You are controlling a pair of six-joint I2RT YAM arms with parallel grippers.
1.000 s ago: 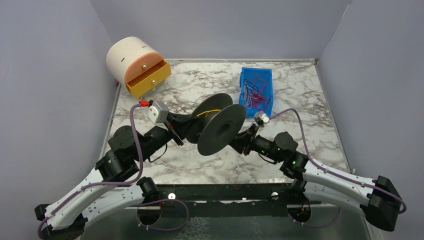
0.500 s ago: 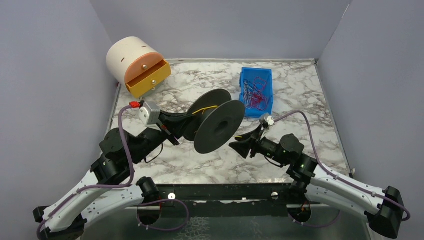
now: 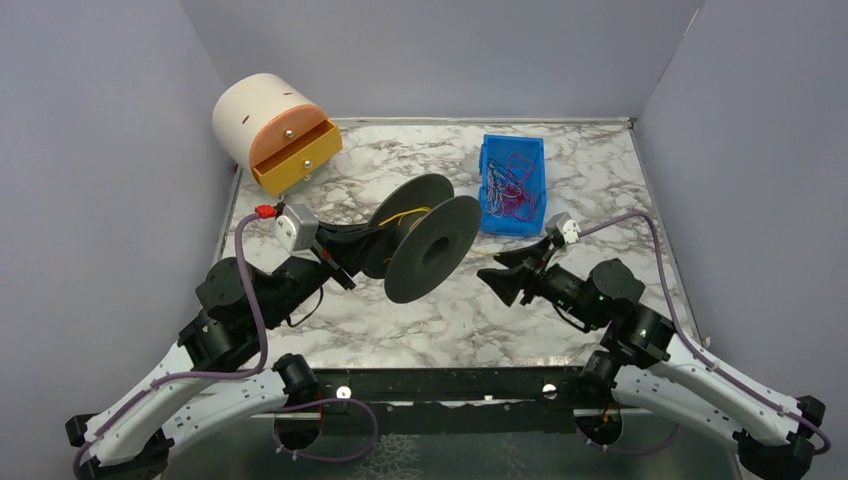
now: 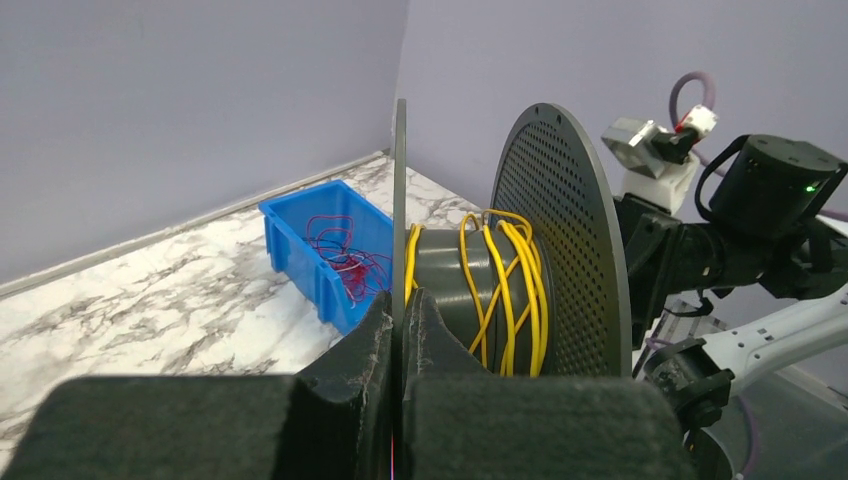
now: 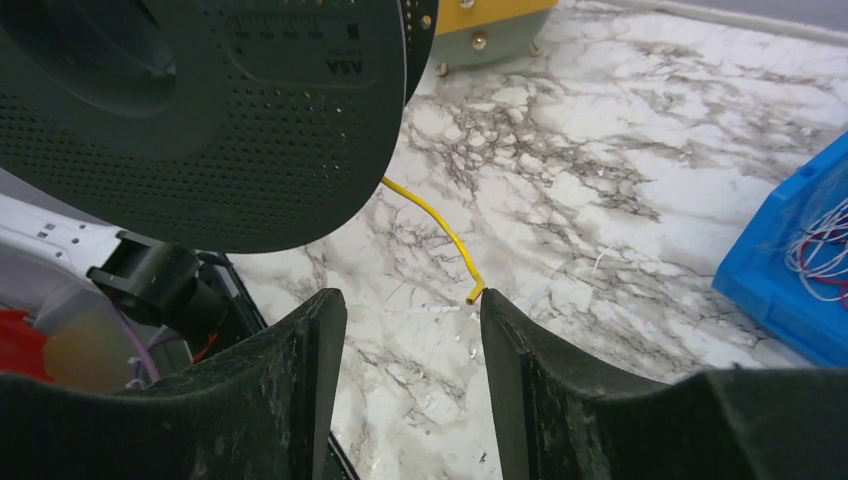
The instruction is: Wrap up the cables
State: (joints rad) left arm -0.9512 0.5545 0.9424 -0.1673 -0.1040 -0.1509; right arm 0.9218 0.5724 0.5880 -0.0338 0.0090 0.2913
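1 spool (image 3: 422, 247), axle level toward the spread right hand (image 5: 412, 312), pinched by left hand (image 4: 400, 305).

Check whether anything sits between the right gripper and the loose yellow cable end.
Nothing visible does. The right gripper is open, and the loose end of the yellow cable hangs just ahead of its fingertips, over the bare table.
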